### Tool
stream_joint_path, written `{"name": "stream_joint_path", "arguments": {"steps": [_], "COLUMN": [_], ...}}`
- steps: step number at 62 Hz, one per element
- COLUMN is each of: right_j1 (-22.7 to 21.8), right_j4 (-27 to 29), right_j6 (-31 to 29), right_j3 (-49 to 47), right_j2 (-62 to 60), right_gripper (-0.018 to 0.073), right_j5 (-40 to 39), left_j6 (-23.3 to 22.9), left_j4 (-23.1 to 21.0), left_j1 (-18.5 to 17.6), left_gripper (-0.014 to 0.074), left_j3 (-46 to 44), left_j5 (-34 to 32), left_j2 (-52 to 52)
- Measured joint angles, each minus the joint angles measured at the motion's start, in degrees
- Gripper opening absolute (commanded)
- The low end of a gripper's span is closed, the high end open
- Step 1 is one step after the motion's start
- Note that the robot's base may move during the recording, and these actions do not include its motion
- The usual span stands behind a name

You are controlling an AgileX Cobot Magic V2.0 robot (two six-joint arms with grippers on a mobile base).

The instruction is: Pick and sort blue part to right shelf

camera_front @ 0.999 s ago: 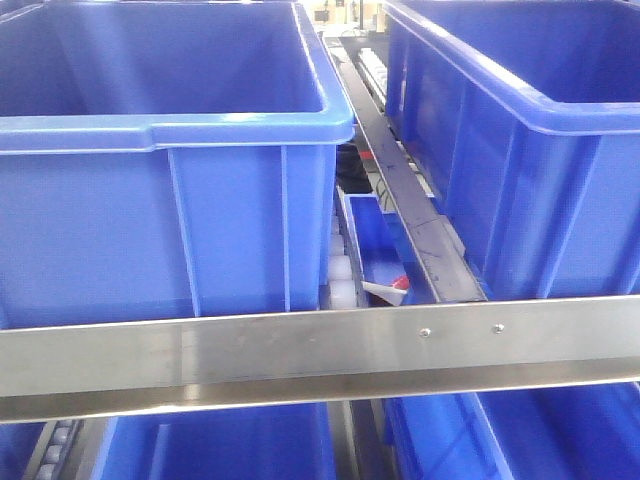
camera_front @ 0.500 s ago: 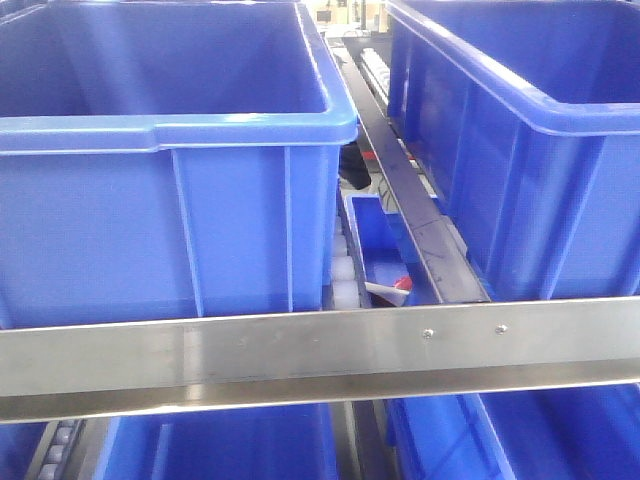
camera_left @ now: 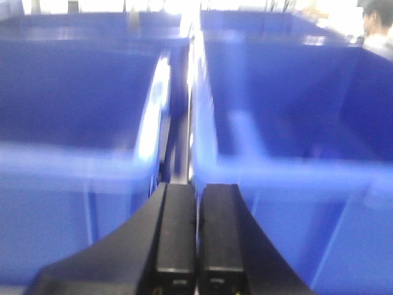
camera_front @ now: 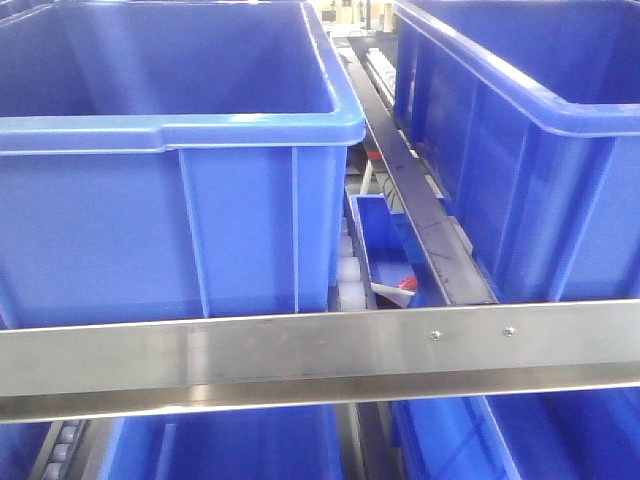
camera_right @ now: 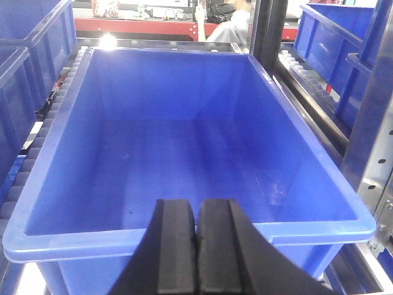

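The blue part is out of view in every frame. The right shelf shows in the front view as a steel front rail point(camera_front: 300, 350) with large blue bins point(camera_front: 170, 180) behind it. My left gripper point(camera_left: 196, 187) is shut with nothing between its black fingers, facing the gap between two blurred blue bins point(camera_left: 80, 92). My right gripper point(camera_right: 197, 206) is also shut and empty. It hovers over the near rim of a large empty blue bin point(camera_right: 184, 147).
A second big bin point(camera_front: 520, 150) stands at the right of the front view. Between the two bins lie a dark divider rail point(camera_front: 420, 210), white rollers point(camera_front: 345, 275) and a small blue tray point(camera_front: 385, 245) holding a red-and-white item point(camera_front: 405, 284). A steel upright point(camera_right: 368, 141) stands right of the empty bin.
In the front view the bins and rail have drifted slightly right and down and look a little larger. Nothing was taken hold of or let go.
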Motion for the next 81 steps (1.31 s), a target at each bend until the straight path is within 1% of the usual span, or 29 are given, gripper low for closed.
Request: {"name": "stream_joint_path", "arguments": {"steps": [5, 9, 20, 62, 69, 73, 76, 81], "right_j1": [0.0, 0.0, 0.0, 0.0, 0.0, 0.0, 0.0, 0.0], "right_j4": [0.0, 0.0, 0.0, 0.0, 0.0, 1.7, 4.4, 10.5], "right_j6": [0.0, 0.0, 0.0, 0.0, 0.0, -0.2, -1.7, -8.0], "right_j3": [0.0, 0.0, 0.0, 0.1, 1.2, 2.5, 3.9, 7.1], "right_j2": [-0.1, -0.1, -0.1, -0.1, -0.1, -0.1, -0.1, -0.1], "right_gripper": [0.0034, 0.0034, 0.0034, 0.0034, 0.0034, 0.0034, 0.0034, 0.0034], "right_j5": [0.0, 0.0, 0.0, 0.0, -1.6, -3.2, -4.6, -6.3], "left_j6": [0.0, 0.0, 0.0, 0.2, 0.2, 0.2, 0.2, 0.2], "left_j4": [-0.8, -0.9, -1.1, -1.1, -1.1, -1.1, -1.1, -1.1], "left_j1": [0.7, 0.8, 0.9, 0.9, 0.9, 0.9, 0.9, 0.9], "left_gripper": [0.0125, 0.0125, 0.0125, 0.0125, 0.0125, 0.0125, 0.0125, 0.0125], "left_j3": [2.0, 1.9, 1.9, 1.9, 1.9, 1.9, 1.9, 1.9], "left_j5": [-1.2, -4.3, -6.6, -6.6, -6.6, -6.6, -6.6, -6.6], "left_j2": [0.0, 0.0, 0.0, 0.0, 0.0, 0.0, 0.0, 0.0]}}
